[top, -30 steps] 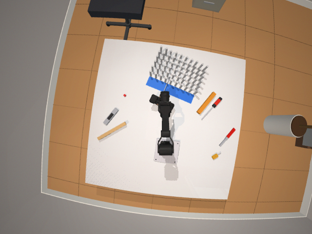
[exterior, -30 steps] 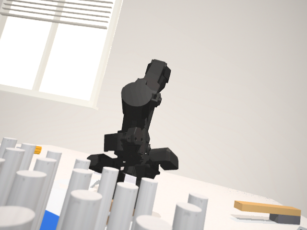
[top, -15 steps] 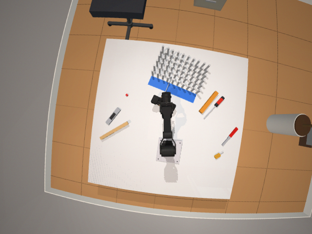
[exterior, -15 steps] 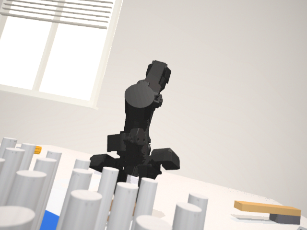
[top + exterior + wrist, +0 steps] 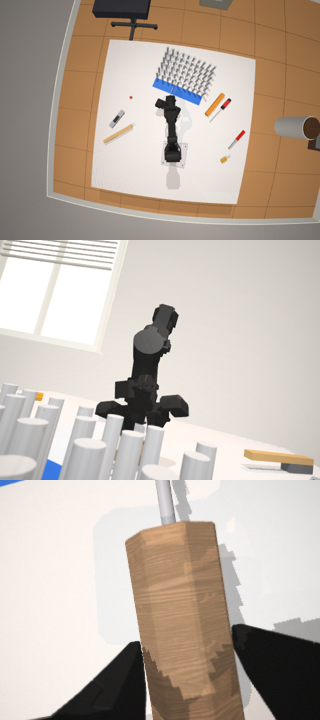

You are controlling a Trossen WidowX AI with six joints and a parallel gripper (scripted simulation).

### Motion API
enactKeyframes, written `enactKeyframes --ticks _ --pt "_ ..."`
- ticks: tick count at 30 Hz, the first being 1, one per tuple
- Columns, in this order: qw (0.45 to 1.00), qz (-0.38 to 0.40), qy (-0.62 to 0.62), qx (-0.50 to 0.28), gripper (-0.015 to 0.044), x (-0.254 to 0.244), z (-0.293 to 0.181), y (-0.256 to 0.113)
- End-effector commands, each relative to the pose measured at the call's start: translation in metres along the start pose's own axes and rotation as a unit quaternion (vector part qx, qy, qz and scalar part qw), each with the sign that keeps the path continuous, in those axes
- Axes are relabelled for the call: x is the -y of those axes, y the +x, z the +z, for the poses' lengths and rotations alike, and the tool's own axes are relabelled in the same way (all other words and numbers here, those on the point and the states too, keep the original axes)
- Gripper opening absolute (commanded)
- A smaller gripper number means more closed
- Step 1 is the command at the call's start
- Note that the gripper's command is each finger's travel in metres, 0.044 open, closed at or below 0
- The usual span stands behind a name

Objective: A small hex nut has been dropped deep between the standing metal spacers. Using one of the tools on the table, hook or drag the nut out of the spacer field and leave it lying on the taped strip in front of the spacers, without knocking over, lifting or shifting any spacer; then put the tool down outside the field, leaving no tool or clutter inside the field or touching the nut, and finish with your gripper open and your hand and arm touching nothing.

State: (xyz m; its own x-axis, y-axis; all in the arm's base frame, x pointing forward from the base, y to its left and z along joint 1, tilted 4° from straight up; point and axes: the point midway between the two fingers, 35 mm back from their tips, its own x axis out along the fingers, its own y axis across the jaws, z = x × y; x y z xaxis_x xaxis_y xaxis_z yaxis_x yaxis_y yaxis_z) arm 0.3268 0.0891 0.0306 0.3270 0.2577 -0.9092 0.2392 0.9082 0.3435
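My gripper point(image 5: 186, 642) point(image 5: 140, 426) is shut on the wooden handle point(image 5: 175, 595) of a tool, in front of the blue taped strip point(image 5: 195, 99) point(image 5: 52, 469). The tool's thin metal shaft point(image 5: 172, 89) point(image 5: 165, 502) runs forward over the strip toward the spacers; its far end cannot be made out among them. The metal spacers point(image 5: 167, 49) point(image 5: 28, 436) stand in slanted rows behind the strip, and those in view look upright. The hex nut cannot be made out in any view.
Right of the strip lie an orange bar point(image 5: 214, 104) and a red-black screwdriver point(image 5: 225, 103); farther right, a red-handled tool point(image 5: 240, 135) and a small yellow item point(image 5: 223, 159). At left are a red cube point(image 5: 130, 97), a grey block point(image 5: 117, 118) and a wooden stick point(image 5: 117, 134).
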Motion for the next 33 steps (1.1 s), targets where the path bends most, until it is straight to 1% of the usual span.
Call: enactKeyframes --ticks 1,33 --pt "1.000 -0.002 0.002 0.000 0.0000 0.002 -0.004 0.000" --pt "1.000 -0.002 0.002 -0.001 0.0000 0.002 -0.025 -0.006"
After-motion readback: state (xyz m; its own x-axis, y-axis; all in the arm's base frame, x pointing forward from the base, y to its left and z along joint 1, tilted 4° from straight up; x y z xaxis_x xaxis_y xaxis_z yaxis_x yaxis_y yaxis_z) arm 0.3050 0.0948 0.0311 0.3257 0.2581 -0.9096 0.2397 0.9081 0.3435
